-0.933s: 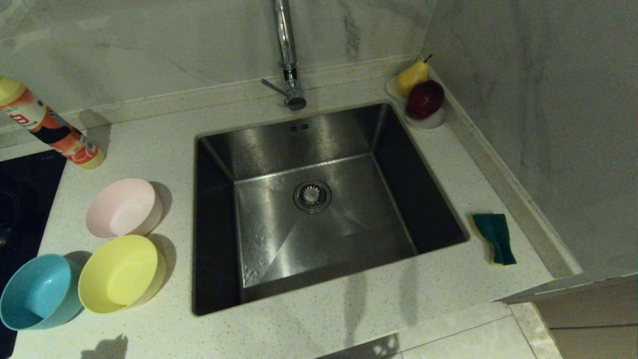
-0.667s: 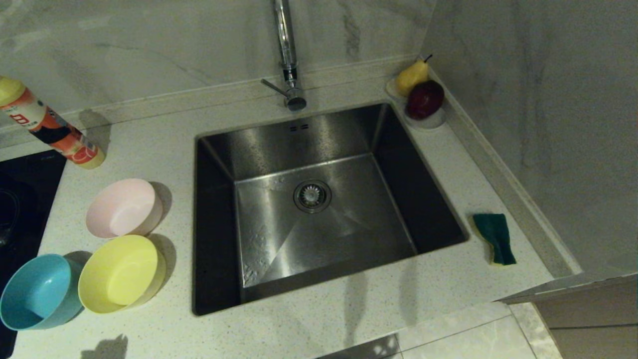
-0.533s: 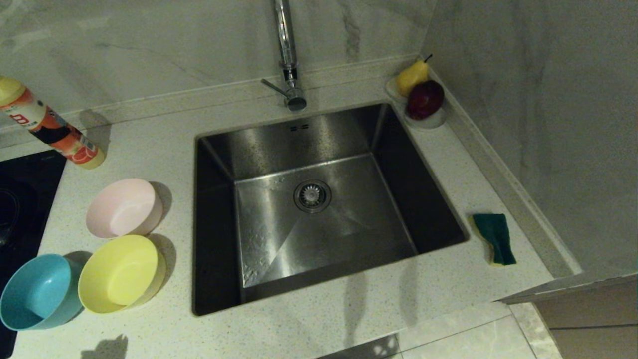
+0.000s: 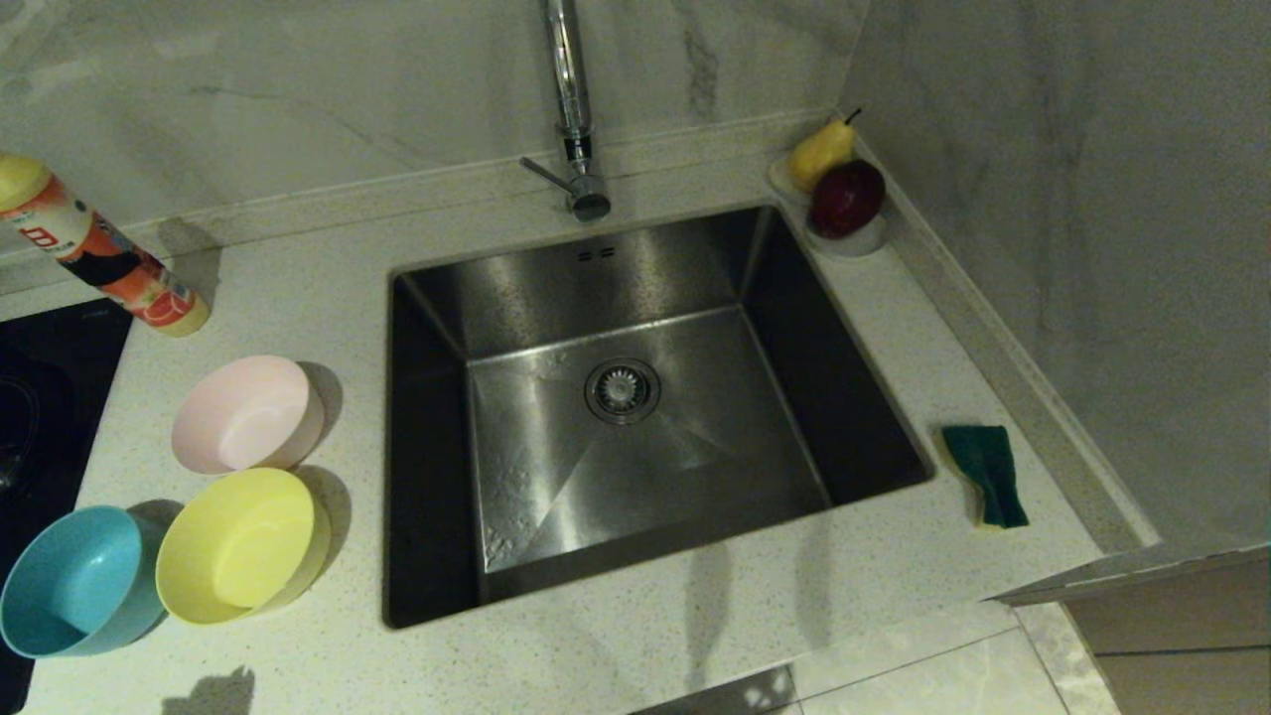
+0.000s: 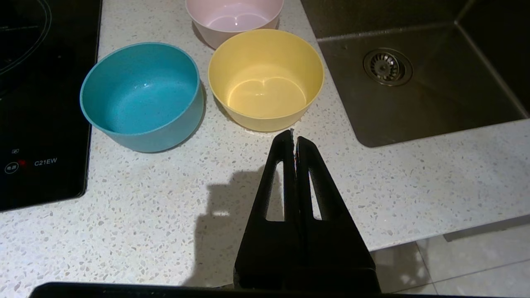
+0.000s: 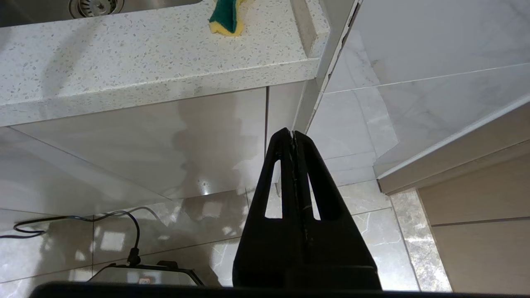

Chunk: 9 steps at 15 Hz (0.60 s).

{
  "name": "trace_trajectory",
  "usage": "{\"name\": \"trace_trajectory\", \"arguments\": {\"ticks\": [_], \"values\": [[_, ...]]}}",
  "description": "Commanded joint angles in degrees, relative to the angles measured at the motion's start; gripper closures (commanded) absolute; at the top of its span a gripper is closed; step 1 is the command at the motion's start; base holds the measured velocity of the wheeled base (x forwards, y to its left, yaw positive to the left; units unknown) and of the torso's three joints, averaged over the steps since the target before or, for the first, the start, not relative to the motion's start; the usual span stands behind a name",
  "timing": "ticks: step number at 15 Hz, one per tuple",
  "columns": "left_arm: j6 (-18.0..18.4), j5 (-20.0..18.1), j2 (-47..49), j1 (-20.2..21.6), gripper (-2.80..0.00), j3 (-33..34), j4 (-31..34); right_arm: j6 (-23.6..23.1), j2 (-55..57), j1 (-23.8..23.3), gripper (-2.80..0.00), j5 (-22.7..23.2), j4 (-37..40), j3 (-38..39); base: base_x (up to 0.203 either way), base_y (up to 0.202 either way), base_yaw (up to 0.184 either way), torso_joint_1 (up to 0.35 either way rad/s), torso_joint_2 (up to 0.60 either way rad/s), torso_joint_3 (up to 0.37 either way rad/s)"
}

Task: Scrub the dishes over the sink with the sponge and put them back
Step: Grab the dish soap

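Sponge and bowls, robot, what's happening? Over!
Left gripper shut, empty, near the yellow bowl. Right gripper shut, empty, in front of the counter edge. Sponge untouched right of the sink. Nothing in the way.

The head camera is looking steeply down on the sink (image 4: 635, 397). The left wrist camera is hovering low over the near left counter (image 5: 165, 215), sharing the yellow bowl (image 5: 266, 78). The right wrist camera is sitting in front of the counter's near right edge, sharing the sponge (image 6: 225, 14).

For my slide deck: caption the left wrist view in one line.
Shut left gripper above the counter, facing blue bowl, yellow bowl and pink bowl beside the sink.
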Motion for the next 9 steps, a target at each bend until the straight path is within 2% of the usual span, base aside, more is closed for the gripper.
{"name": "trace_trajectory", "arguments": {"ticks": [1,9], "values": [[-0.2,0.0,0.1,0.0,0.0,2.3,-0.1,0.0,0.0,0.0,0.0,0.0,0.0,0.0,0.0,0.0,0.0,0.0,0.0,0.0],[0.1,1.1,0.1,0.0,0.0,2.3,-0.4,0.0,0.0,0.0,0.0,0.0,0.0,0.0,0.0,0.0,0.0,0.0,0.0,0.0]]}}
